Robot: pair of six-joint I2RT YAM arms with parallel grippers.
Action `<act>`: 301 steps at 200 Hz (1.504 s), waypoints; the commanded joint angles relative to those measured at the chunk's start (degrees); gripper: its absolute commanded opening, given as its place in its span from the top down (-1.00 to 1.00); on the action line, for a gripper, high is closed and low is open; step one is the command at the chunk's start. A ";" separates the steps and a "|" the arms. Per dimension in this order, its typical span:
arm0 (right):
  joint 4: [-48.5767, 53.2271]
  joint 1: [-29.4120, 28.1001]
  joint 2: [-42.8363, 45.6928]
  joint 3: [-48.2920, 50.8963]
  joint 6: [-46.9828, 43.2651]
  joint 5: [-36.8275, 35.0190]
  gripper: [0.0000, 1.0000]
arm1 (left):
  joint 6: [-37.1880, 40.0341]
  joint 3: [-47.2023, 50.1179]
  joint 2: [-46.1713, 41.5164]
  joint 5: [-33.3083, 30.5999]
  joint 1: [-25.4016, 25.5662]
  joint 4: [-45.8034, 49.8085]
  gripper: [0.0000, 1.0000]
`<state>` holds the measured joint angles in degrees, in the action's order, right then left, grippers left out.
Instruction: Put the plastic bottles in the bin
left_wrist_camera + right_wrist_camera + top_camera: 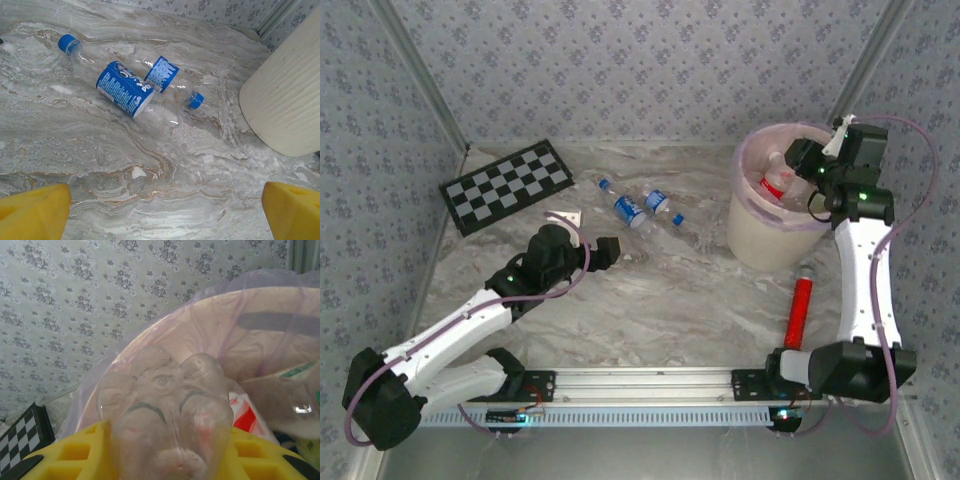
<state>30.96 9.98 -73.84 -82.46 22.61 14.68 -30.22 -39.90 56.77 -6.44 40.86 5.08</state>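
Two clear plastic bottles with blue labels and blue caps lie side by side on the marble table, one (625, 207) (124, 89) left of the other (658, 203) (162, 74). My left gripper (610, 250) (165, 215) is open, a short way in front of them, with bare table between its yellow fingers. My right gripper (802, 160) (167, 460) is shut on a clear bottle (165, 410), its base pointing into the cream bin (760, 235) (240, 305) lined with a pink bag. A red-labelled bottle (776, 183) shows inside the bin.
A solid red cylinder (800, 310) lies on the table in front of the bin, beside the right arm. A checkerboard (508, 185) lies at the back left. The bin's wall (285, 100) stands just right of the blue bottles. Patterned walls enclose the table.
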 commanded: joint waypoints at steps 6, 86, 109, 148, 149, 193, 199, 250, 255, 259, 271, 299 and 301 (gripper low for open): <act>8.45 -0.03 -5.29 5.62 -0.97 8.62 0.34 | -1.15 1.05 -1.56 0.84 -0.27 -0.69 -0.95; 9.13 -6.68 -14.27 5.18 -1.75 21.32 0.38 | -2.68 -1.32 -1.43 -1.77 -1.50 5.28 -0.95; 11.86 -9.93 -15.63 1.67 -3.62 20.79 0.35 | -3.65 -2.48 -0.46 -1.81 -2.02 6.97 -0.95; 16.05 -11.92 -13.14 -8.25 -5.52 12.03 -0.10 | -5.13 -4.35 2.29 -1.67 -3.18 8.25 -0.95; 16.23 -11.92 -13.07 -8.60 -5.54 11.77 -0.12 | -5.21 -4.42 2.42 -1.66 -3.21 8.22 -0.95; 25.31 -11.88 -12.08 -23.78 -7.77 4.53 -0.79 | -9.81 -10.98 12.19 -2.12 -4.83 9.04 -0.95; 26.04 -11.81 -11.88 -25.39 -8.12 3.81 -0.80 | -10.43 -12.15 14.01 -2.65 -4.88 8.98 -0.95; 25.50 -12.34 -6.65 -24.96 -8.22 2.77 -0.67 | -12.63 -23.71 30.20 -3.87 -5.04 7.61 -0.97; 24.87 -12.65 -5.50 -23.45 -7.97 3.05 -0.65 | -12.83 -24.69 31.51 -3.80 -5.08 7.36 -0.97; 24.43 -12.82 -4.59 -22.54 -7.74 3.27 -0.64 | -13.16 -25.40 32.90 -3.78 -5.02 7.08 -0.97; 23.28 -13.21 -1.71 -19.32 -7.28 4.07 -0.62 | -14.58 -27.50 36.48 -3.59 -5.18 5.94 -0.97; 22.30 -13.41 4.63 -12.56 -6.11 4.55 -0.66 | -18.94 -32.23 44.17 0.87 -5.34 5.30 -0.98; 22.39 -13.38 5.04 -12.27 -6.09 4.52 -0.66 | -19.27 -32.45 44.62 1.18 -5.29 5.18 -0.98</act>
<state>53.76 -3.20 -73.78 -98.48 15.49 18.87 -44.53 -68.45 96.97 -8.49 35.99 11.64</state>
